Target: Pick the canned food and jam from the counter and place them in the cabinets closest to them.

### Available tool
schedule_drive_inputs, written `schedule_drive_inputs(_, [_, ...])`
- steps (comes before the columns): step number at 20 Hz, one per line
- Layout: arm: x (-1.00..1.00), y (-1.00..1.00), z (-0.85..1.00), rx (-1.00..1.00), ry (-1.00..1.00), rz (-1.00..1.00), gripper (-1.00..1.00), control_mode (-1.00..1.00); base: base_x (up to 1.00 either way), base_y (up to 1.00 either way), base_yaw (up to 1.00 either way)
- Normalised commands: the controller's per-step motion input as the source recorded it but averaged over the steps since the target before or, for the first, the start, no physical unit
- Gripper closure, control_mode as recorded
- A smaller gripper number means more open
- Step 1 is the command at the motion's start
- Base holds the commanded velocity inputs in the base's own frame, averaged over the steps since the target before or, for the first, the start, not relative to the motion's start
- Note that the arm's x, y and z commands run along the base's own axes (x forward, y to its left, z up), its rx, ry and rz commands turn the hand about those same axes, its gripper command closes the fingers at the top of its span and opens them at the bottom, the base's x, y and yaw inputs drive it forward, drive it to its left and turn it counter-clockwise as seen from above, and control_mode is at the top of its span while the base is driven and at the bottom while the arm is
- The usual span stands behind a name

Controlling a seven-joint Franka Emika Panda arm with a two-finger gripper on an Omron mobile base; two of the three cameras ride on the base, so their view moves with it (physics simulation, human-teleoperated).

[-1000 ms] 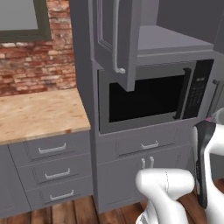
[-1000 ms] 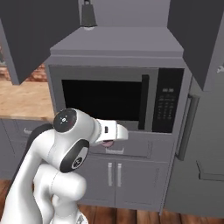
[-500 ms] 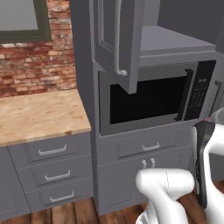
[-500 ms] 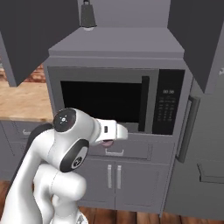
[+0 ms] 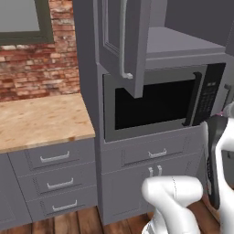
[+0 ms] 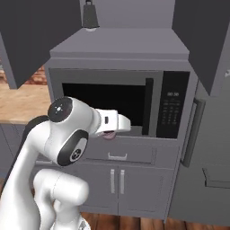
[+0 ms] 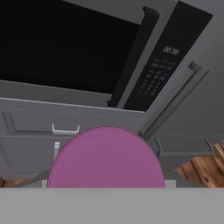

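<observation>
Your gripper (image 6: 108, 134) grips the jam (image 7: 106, 158) before the microwave (image 6: 120, 105). The cabinets (image 5: 122, 39) stand open above it.

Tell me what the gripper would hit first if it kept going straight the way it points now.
Probably the microwave front or the drawer just beneath it; the hand view faces both past the held jam. Depth is unclear, so which comes first is uncertain.
</observation>
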Motion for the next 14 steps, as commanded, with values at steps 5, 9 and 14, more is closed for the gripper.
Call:
schedule_drive_inputs(5, [0.0, 0.0, 0.64, 0.01, 0.0, 0.0, 1.0, -1.0, 0.0, 0.0, 0.0])
schedule_drive_inputs(9, [0.0, 0.01, 0.66, 0.0, 0.0, 0.0, 1.0, -1.0, 0.0, 0.0, 0.0])
schedule_drive_inputs(14, [0.0, 0.06, 0.62, 0.0, 0.0, 0.0, 1.0, -1.0, 0.0, 0.0, 0.0])
